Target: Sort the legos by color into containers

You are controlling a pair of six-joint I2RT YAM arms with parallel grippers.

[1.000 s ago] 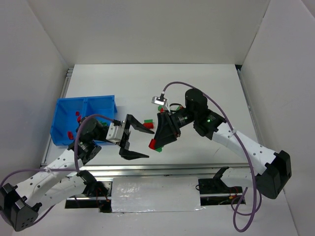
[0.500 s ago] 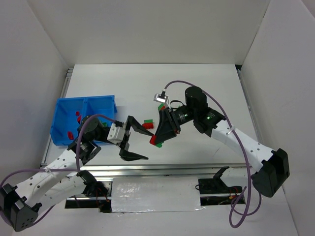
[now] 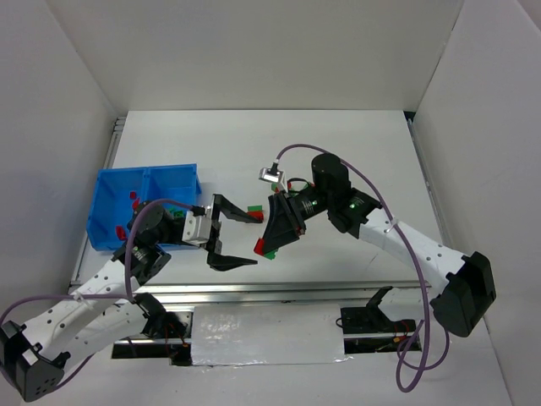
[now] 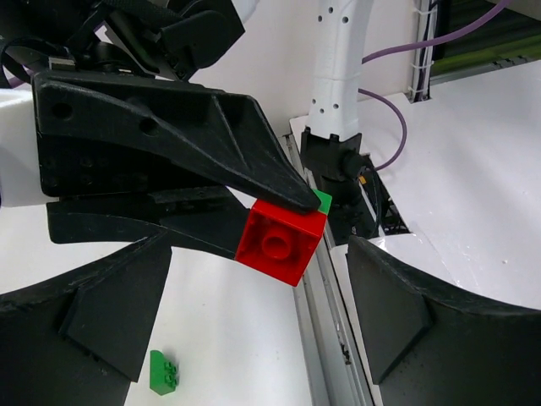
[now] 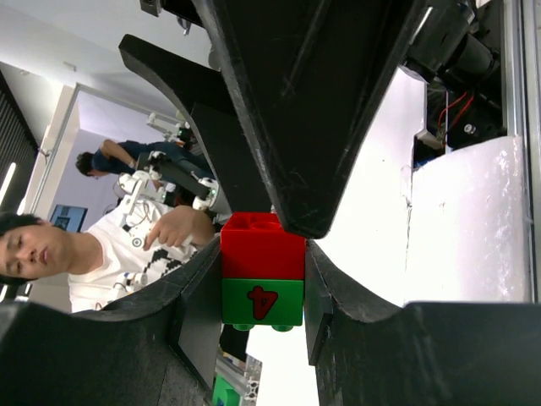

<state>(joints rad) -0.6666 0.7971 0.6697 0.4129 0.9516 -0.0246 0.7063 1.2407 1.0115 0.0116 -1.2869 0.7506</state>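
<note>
Lego brick, 1 red half joined to 1 green, sits pinched in the right gripper, well right of the blue bin. That arm has eased it toward the left gripper, whose jaws are wide open and empty, so pulling the halves apart seems next.

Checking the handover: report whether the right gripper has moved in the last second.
Yes, slightly: the right gripper, holding the red-and-green lego, edged downward.
</note>
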